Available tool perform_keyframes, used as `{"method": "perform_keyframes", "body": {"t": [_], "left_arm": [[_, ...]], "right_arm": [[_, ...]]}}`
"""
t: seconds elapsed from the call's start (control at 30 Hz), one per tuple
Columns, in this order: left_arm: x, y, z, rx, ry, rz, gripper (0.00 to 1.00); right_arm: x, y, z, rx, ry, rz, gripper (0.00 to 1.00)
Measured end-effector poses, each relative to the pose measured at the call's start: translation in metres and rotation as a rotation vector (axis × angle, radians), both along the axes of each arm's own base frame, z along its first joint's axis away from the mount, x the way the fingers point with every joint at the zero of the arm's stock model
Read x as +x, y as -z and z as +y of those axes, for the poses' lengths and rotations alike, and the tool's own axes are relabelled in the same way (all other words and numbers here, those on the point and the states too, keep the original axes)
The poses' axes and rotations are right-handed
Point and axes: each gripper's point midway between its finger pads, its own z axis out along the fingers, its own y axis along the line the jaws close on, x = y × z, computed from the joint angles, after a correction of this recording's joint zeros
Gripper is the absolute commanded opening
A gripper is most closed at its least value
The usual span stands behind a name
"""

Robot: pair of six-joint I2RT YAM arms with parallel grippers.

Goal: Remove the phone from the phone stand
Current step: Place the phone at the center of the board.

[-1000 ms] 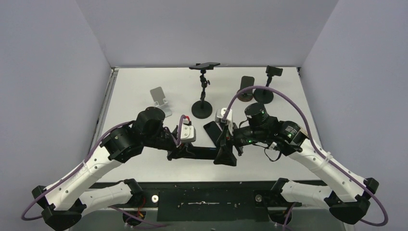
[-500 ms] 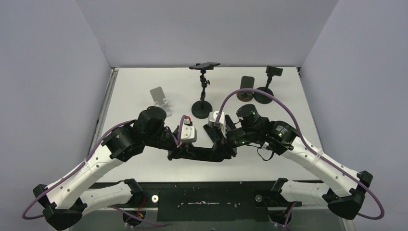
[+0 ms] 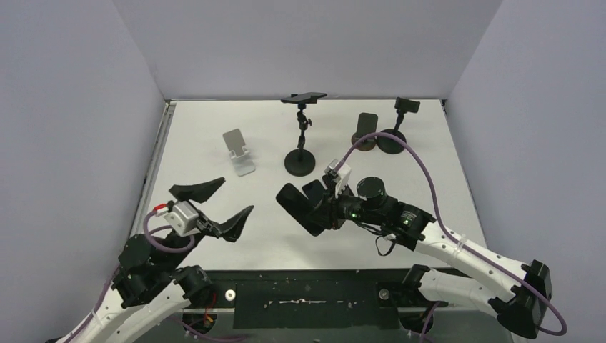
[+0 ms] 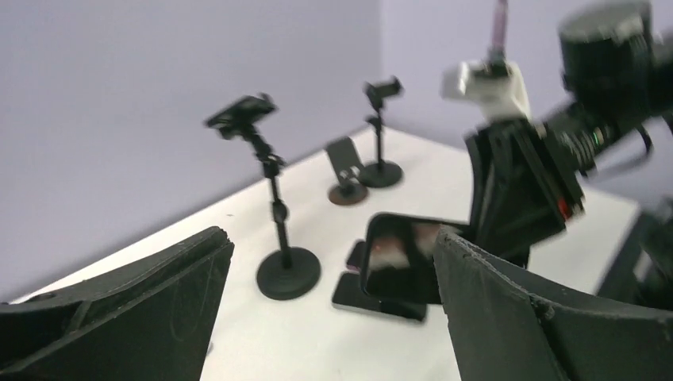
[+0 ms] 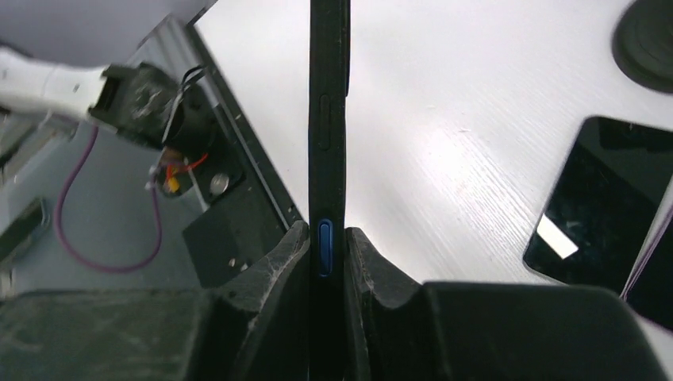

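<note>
Right claw (image 5: 327, 258) clenched on the phone (image 5: 327, 119), pads pressing its two faces, probably for broad, slip-free contact. The phone hangs above the tabletop (image 3: 200, 136), clear of every stand, so removal looks essentially done. Left claw (image 3: 218, 206) is spread wide, grasping nothing, well apart. The tall stand (image 3: 300, 161) appears vacant. No containers are visible.
</note>
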Motion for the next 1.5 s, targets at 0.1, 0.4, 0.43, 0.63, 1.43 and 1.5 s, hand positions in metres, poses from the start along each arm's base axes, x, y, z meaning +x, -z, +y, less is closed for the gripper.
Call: {"method": "perform_keyframes", "body": {"t": [0.1,0.4,0.43,0.63,1.43,1.5], "left_arm": [[0.012,-0.008,0.035,-0.218,-0.169,-0.024,0.97],[0.041,0.032,0.047,-0.334,-0.339,0.117,0.97],[0.044,0.035,0.046,-0.330,-0.354,0.131,0.97],[0.054,0.056,0.045,-0.311,-0.408,0.217,0.97],[0.052,0.059,0.038,-0.314,-0.375,0.246,0.97],[0.053,0.062,0.036,-0.301,-0.370,0.251,0.97]], "right_arm": [[0.020,0.024,0.003,0.026,0.153,0.081,0.00],[0.063,0.098,0.026,0.023,0.412,0.302,0.00],[0.066,0.103,0.029,0.019,0.419,0.314,0.00],[0.076,0.139,0.044,-0.019,0.466,0.388,0.00],[0.111,0.175,0.063,-0.020,0.541,0.524,0.10],[0.110,0.176,0.062,-0.011,0.545,0.530,0.11]]}}
